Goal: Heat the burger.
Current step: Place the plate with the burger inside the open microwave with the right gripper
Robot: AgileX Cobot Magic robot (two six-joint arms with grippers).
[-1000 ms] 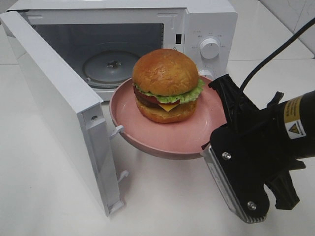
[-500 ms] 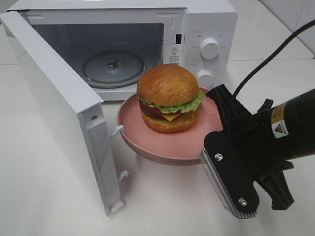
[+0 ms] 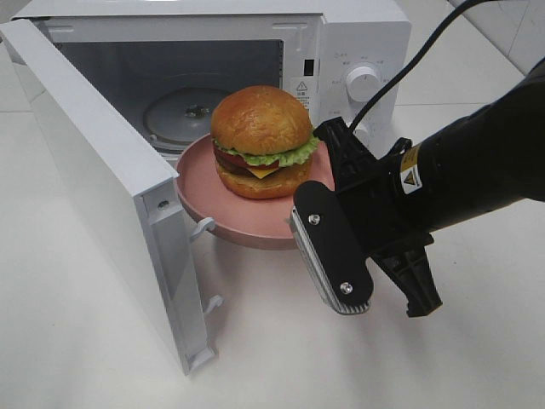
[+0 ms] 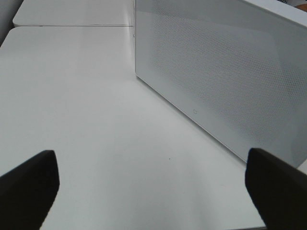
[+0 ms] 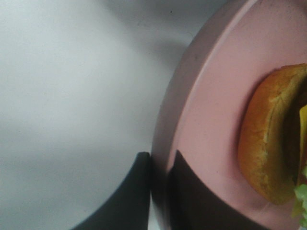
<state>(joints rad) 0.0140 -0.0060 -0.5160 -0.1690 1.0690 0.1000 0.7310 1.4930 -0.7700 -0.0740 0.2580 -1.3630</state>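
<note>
Bright even light, wrist views perhaps soft

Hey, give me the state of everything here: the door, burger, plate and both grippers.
microwave door, swung wide open.
burger, upright on the plate.
pink plate, held in the air before the opening.
right gripper, shut on the plate's rim.
left gripper, open, holding nothing.

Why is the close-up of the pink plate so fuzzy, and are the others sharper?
Right wrist view: pink plate, burger and right end effector sit very close to the lens, all soft; exterior high view: sharp, evenly lit, faint sheen on the burger; left wrist view: microwave door crisp, left end effector blurred dark.
</note>
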